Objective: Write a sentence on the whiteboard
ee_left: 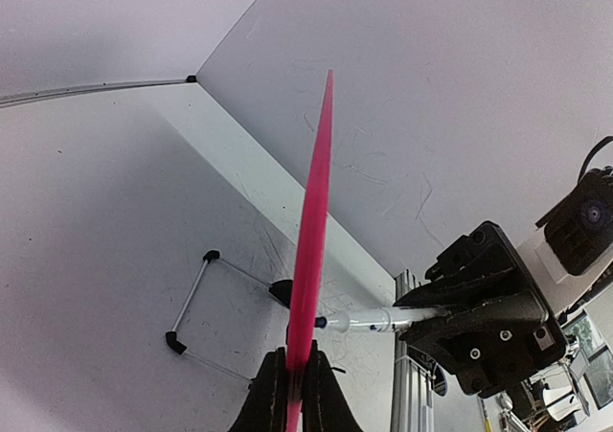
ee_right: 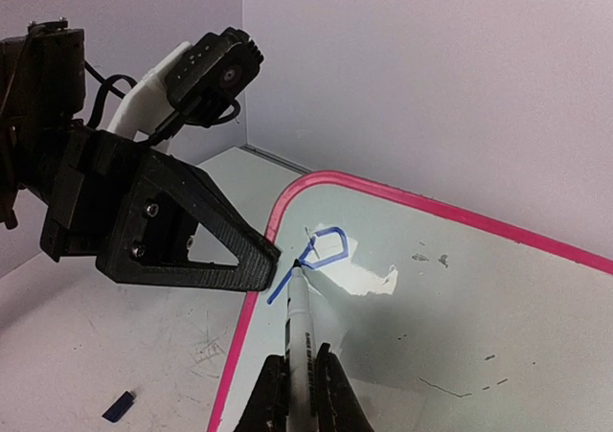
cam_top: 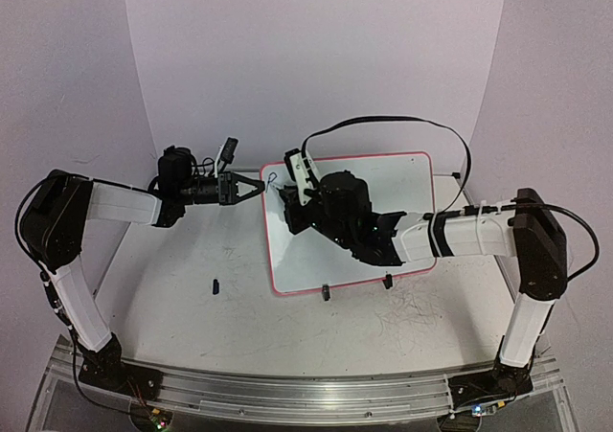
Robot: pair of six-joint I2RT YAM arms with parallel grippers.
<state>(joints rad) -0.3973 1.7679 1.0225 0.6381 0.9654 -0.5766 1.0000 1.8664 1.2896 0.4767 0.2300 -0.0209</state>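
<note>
The whiteboard (cam_top: 412, 178) is pinched at its left rim by the left gripper (cam_top: 261, 187), its length running rightward; a marker (ee_right: 300, 322) is gripped by the right gripper (ee_right: 301, 370).

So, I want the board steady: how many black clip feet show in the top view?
2. Both are on the whiteboard's near edge: the left foot, the right foot. The right arm may hide more.

White arm links (cam_top: 120, 204), black joints (cam_top: 538, 245), looping black cables (cam_top: 383, 119), triangular black jaws, silver screws (ee_right: 151, 206), wrist camera (ee_right: 225, 63)
</note>
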